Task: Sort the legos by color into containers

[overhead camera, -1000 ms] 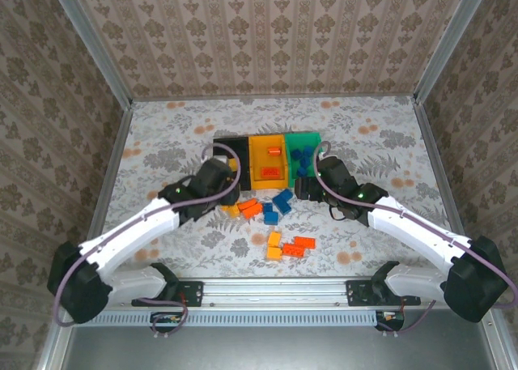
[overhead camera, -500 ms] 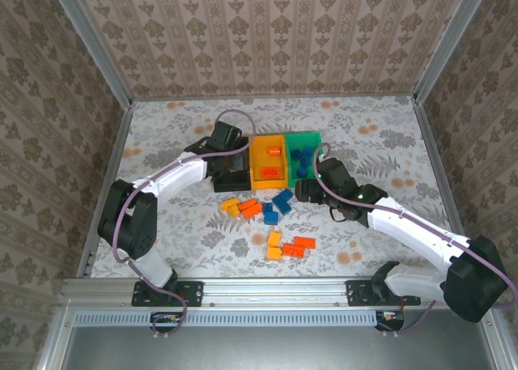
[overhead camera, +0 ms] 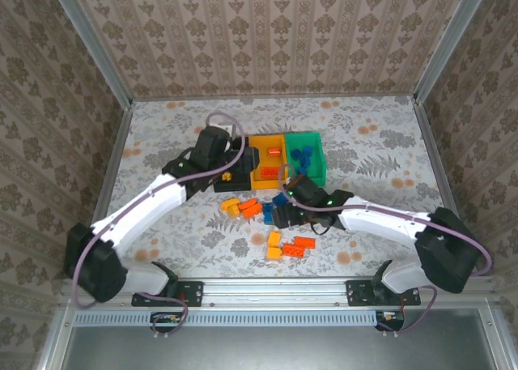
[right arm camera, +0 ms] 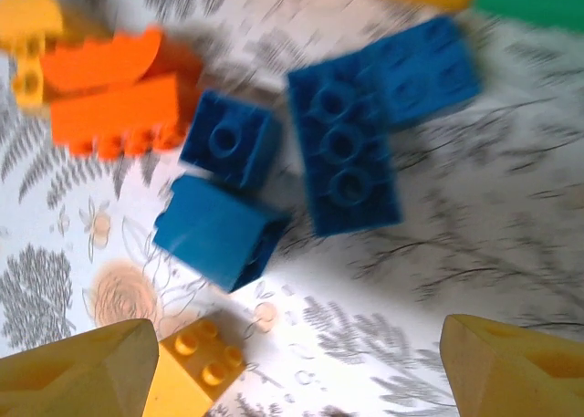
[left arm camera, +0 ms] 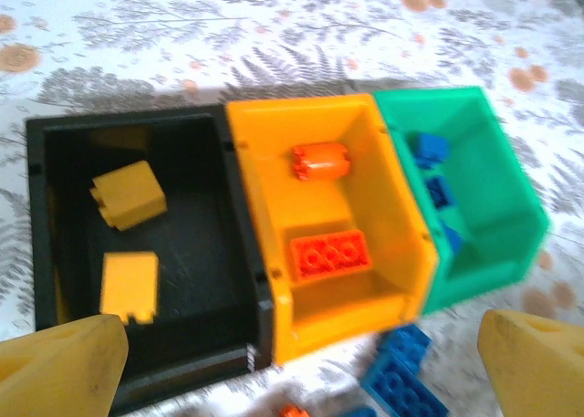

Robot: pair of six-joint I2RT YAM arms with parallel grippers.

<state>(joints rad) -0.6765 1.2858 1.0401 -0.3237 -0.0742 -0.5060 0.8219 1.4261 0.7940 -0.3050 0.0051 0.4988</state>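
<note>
Blue legos (right arm camera: 342, 152) lie beneath the right gripper (right arm camera: 297, 367), jaws apart and empty; centre over a single one before closing.

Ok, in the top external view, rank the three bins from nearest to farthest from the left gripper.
1. black bin: left end of the row, directly under the left gripper.
2. orange-yellow bin: middle of the row, just to the gripper's right.
3. green bin: right end of the row.
</note>
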